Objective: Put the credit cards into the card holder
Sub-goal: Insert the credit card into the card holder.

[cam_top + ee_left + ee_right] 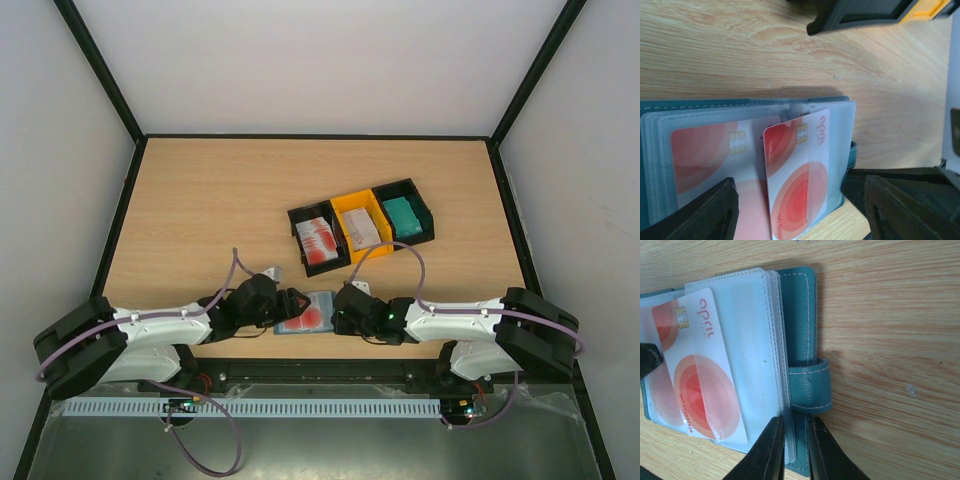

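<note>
While open, card holder [800, 315] with cards [700, 370]

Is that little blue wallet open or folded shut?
Open. The card holder lies spread flat, its clear sleeves exposed with a red-and-white card showing, and the clasp tab is unfastened.

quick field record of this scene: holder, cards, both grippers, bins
card holder: open, flat on the table
loose card: red-and-white, tilted, partly in a clear sleeve
seated card: red-and-white, fully sleeved
left gripper: open, at the holder's left end
right gripper: shut on the card holder's clasp-side edge
bins: three in a row behind, two holding more cards
</note>
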Motion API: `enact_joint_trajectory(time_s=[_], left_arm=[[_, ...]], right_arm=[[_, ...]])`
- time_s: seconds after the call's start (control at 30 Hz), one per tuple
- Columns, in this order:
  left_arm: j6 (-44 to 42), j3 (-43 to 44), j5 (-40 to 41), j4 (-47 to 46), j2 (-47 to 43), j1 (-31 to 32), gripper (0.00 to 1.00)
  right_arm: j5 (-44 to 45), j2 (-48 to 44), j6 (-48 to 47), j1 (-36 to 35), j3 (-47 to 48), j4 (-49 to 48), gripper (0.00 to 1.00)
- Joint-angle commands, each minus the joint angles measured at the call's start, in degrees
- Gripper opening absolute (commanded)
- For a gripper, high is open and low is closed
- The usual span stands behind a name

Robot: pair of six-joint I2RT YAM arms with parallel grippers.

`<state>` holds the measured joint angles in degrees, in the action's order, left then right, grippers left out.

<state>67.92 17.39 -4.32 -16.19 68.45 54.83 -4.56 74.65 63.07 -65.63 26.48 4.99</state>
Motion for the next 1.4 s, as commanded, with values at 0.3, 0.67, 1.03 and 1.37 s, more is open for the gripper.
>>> enact_joint_trajectory(time_s=[0.3,0.67,1.03,1.37], left_arm=[[0.66,0.95,-8.67,-2.31,6.61,0.71,0.39],[-1.87,4.81,-11.12,-6.79,12.0,0.83,0.33],[-5.68,7.23,-10.07,-1.55,9.6,0.15,0.41],[-13.57,11.26,-9.4,16.44,1.06,-2.76,0.63]], right_arm=[[-0.11,1.94,-0.05,0.0,-0.98,1.91,0.12],[0.12,1.6,-0.11,0.04,-0.99,1.69,0.12],[5.98,-7.11,1.24,0.03,0.15,7.29,0.29],[8.21,-9.91,3.39,0.74,-0.77,8.29,0.49]])
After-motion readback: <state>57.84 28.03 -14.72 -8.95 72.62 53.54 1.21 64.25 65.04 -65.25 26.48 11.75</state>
